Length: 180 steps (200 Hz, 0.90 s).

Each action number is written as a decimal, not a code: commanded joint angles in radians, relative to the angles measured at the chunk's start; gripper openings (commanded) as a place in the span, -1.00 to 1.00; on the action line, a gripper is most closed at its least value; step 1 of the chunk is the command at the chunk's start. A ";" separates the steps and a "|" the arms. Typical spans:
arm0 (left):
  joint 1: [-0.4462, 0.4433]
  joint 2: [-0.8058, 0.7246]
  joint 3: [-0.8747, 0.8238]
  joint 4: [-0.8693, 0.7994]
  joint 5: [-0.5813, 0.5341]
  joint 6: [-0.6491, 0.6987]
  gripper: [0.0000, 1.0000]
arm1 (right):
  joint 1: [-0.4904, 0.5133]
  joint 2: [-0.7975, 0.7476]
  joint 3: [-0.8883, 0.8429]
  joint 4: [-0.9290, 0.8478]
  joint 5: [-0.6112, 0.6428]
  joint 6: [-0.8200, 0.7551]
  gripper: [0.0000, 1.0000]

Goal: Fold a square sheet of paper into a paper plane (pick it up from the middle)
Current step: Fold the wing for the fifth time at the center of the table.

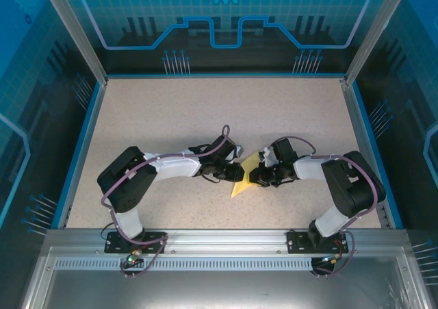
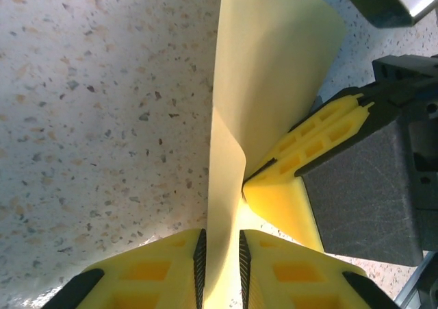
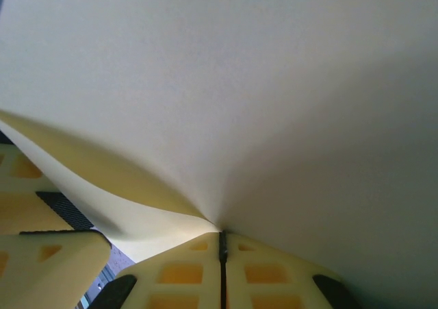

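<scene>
Left gripper [image 2: 221,254]: jaws slightly parted, paper [image 2: 274,62] standing loose between pads. Toward 2 o'clock, right gripper [image 2: 253,181]: clamped on paper's fold. Paper mid-table, between both. Best, probably: hold right pinch firm, close left squarely before creasing. Risk: slip, skewed crease.

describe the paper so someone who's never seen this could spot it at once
On the speckled beige table, look where the two robot arms meet near the middle. Between the left hand and right hand sits a bent sheet of paper. It is thin, plain and pale yellow, unlike the dark hands beside it.
</scene>
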<state>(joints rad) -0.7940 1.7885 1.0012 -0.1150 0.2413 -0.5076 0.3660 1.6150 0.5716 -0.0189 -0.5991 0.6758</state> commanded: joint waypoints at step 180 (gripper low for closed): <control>-0.090 0.001 0.059 -0.177 -0.257 0.077 -0.85 | 0.002 0.035 -0.031 -0.090 0.124 -0.018 -0.85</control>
<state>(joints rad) -0.8658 1.7737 1.0191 -0.2173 0.0811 -0.4656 0.3660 1.6150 0.5713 -0.0189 -0.5983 0.6724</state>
